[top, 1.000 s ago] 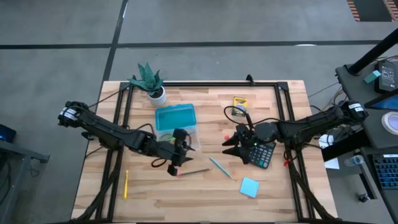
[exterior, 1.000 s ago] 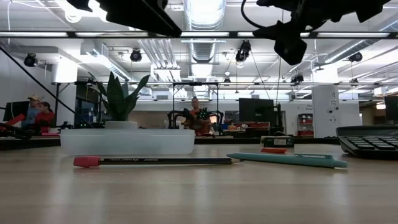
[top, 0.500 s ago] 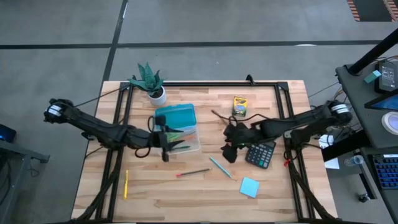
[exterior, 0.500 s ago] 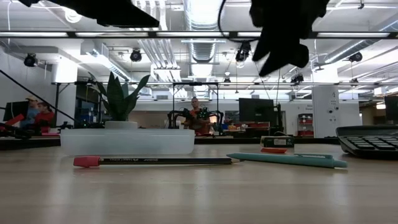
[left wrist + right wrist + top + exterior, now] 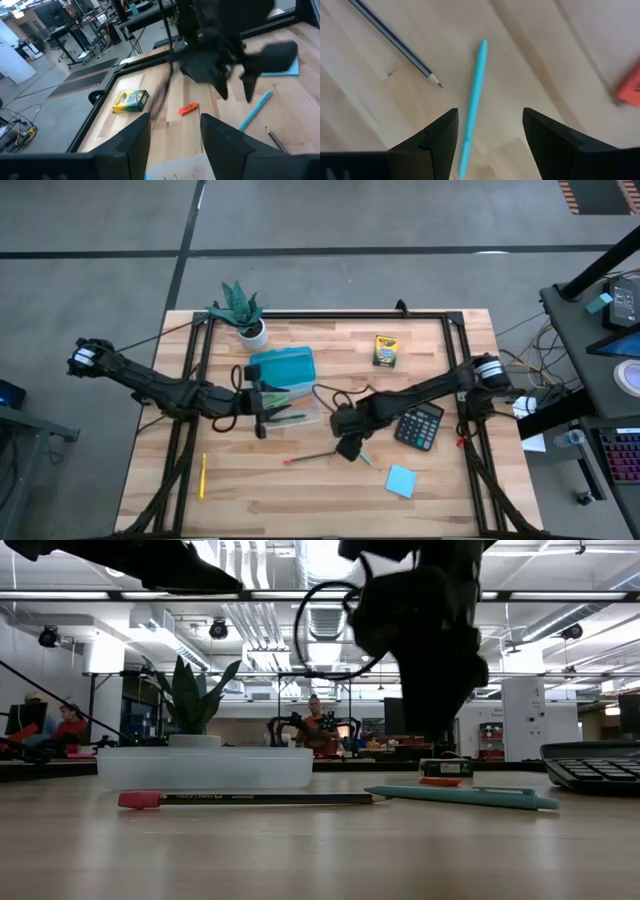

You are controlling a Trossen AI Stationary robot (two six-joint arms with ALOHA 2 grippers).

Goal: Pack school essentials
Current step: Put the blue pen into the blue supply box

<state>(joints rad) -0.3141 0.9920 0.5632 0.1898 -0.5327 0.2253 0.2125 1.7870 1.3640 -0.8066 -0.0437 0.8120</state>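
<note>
My right gripper [image 5: 346, 446] [image 5: 490, 145] hangs open just above the table. Its fingers stand on either side of the teal pen [image 5: 473, 107] [image 5: 357, 451] without touching it. A dark pencil with a red end [image 5: 310, 457] [image 5: 240, 799] lies beside the pen. My left gripper [image 5: 262, 406] [image 5: 175, 145] is open over the clear box [image 5: 298, 406], next to its teal lid [image 5: 282, 366]; green things [image 5: 284, 396] lie in the box. The crayon box [image 5: 386, 350], red piece [image 5: 188, 108], blue sticky pad [image 5: 401, 480] and yellow pencil [image 5: 202, 476] lie flat on the table.
A black calculator [image 5: 421, 426] lies right of the pen, under my right arm. The potted plant [image 5: 240, 310] stands at the far edge behind the box. Bare wood shows along the near edge between the yellow pencil and the sticky pad.
My right gripper has come down over the teal pen. My left gripper has drawn back from the pencil's red end toward the clear box, then held still there.
</note>
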